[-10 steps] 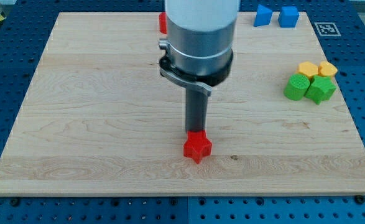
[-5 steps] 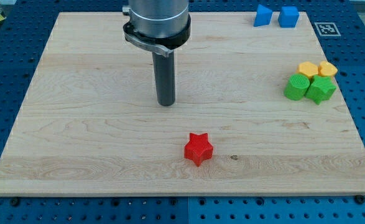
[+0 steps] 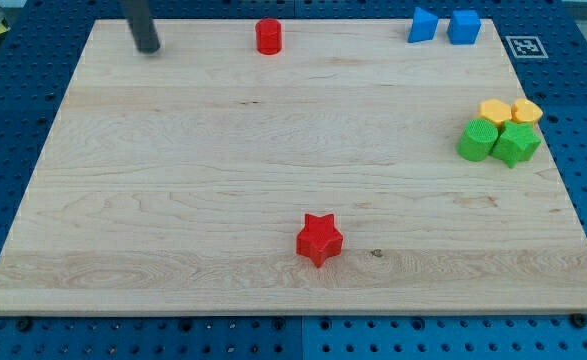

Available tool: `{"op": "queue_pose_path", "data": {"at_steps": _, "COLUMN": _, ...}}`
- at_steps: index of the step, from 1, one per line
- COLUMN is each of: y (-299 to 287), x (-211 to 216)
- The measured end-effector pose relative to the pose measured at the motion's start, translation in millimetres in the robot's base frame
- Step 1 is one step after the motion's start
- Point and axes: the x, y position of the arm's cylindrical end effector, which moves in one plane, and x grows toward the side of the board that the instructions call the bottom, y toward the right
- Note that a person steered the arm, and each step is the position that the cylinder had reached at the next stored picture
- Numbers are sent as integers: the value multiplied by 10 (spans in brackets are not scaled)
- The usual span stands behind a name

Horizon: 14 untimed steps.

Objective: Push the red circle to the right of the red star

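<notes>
The red circle (image 3: 268, 36) stands near the top edge of the wooden board, a little left of centre. The red star (image 3: 319, 239) lies low on the board, near the middle of the view's bottom. My tip (image 3: 149, 48) is at the top left of the board, well to the left of the red circle and far from the red star. It touches no block.
Two blue blocks (image 3: 424, 25) (image 3: 463, 27) sit at the top right. Two yellow blocks (image 3: 495, 110) (image 3: 526, 110) and two green blocks (image 3: 477, 139) (image 3: 516, 143) cluster at the right edge. The board's (image 3: 173, 200) edges border a blue pegboard.
My tip has moved from just above the red star up and to the left, to the board's top left corner area. The red circle has come into full sight. No block moved.
</notes>
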Motion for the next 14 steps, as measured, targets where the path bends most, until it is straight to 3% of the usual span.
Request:
{"op": "queue_pose_path", "data": {"at_steps": 1, "y": 506, "x": -309}}
{"op": "queue_pose_path", "data": {"at_steps": 2, "y": 1155, "x": -171}}
{"op": "queue_pose_path", "data": {"at_steps": 3, "y": 1973, "x": 259}}
{"op": "queue_pose_path", "data": {"at_steps": 4, "y": 2348, "x": 431}}
{"op": "queue_pose_path", "data": {"at_steps": 5, "y": 2350, "x": 473}}
{"op": "queue_pose_path", "data": {"at_steps": 7, "y": 2590, "x": 1400}}
{"op": "queue_pose_path", "data": {"at_steps": 9, "y": 2745, "x": 1093}}
{"op": "queue_pose_path", "data": {"at_steps": 11, "y": 3028, "x": 1993}}
{"op": "queue_pose_path", "data": {"at_steps": 13, "y": 3028, "x": 2113}}
{"op": "queue_pose_path", "data": {"at_steps": 14, "y": 3030, "x": 2404}}
